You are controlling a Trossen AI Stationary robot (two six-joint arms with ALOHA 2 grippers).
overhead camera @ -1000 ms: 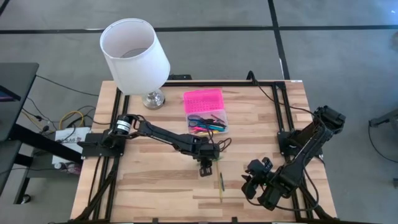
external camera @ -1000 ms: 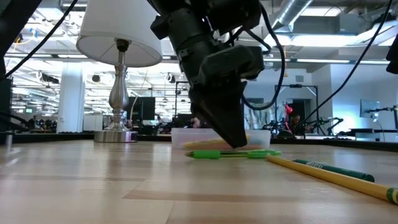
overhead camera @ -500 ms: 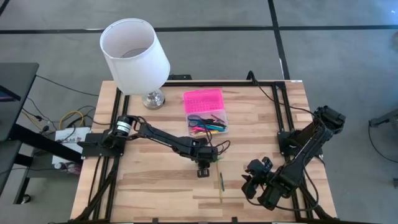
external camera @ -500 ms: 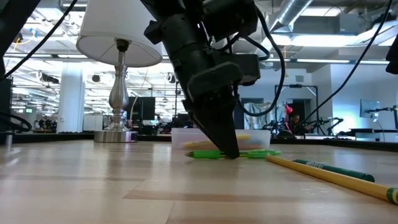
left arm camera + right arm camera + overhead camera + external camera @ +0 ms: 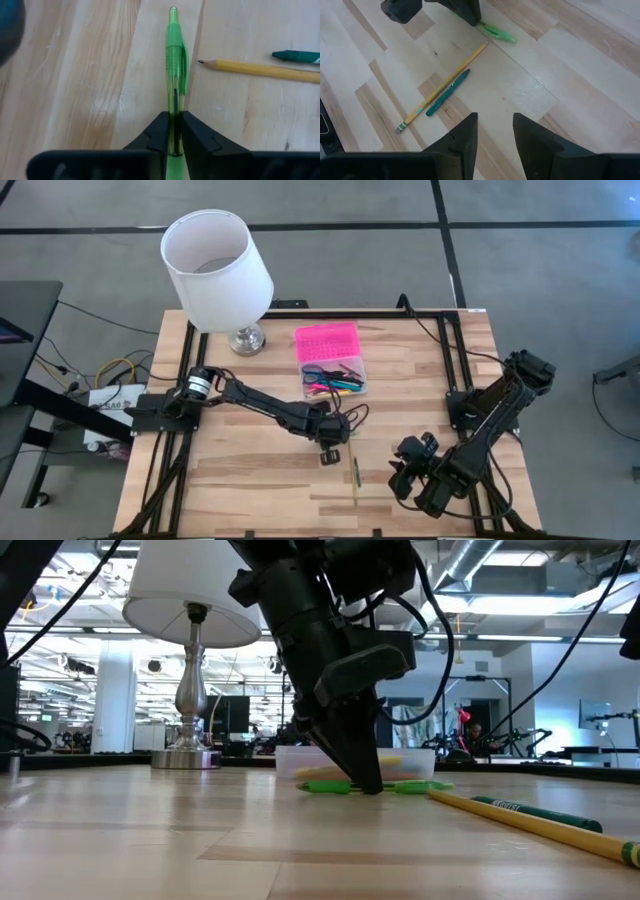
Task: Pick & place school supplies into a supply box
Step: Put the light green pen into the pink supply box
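Note:
A green pen (image 5: 175, 60) lies on the wooden table; it also shows in the low view (image 5: 415, 787). My left gripper (image 5: 335, 445) is down on it and shut on it. A yellow pencil (image 5: 260, 70) and a dark green marker (image 5: 297, 56) lie just beyond it, and show together in the high view (image 5: 355, 477). The supply box (image 5: 333, 379) stands farther back, its clear base holding several pens and blue-handled scissors, its pink lid (image 5: 326, 338) lying open behind it. My right gripper (image 5: 494, 131) is open and empty at the near right. My left gripper pinches the green pen's barrel (image 5: 174, 112) between its two fingers, near the middle. The fingers (image 5: 360, 765) come from above, slanting down. The pen lies flat on the table and runs forward out of the hold.
A lamp with a white shade (image 5: 215, 265) stands at the table's far left on a metal foot (image 5: 246, 338). Black frame rails (image 5: 450, 360) run along the table's sides. Bare wood lies between the pens and the box.
My left gripper has gone down the last bit onto the green pen, and its fingertips now stand at the table around the pen. The pen, pencil and marker lie where they were.

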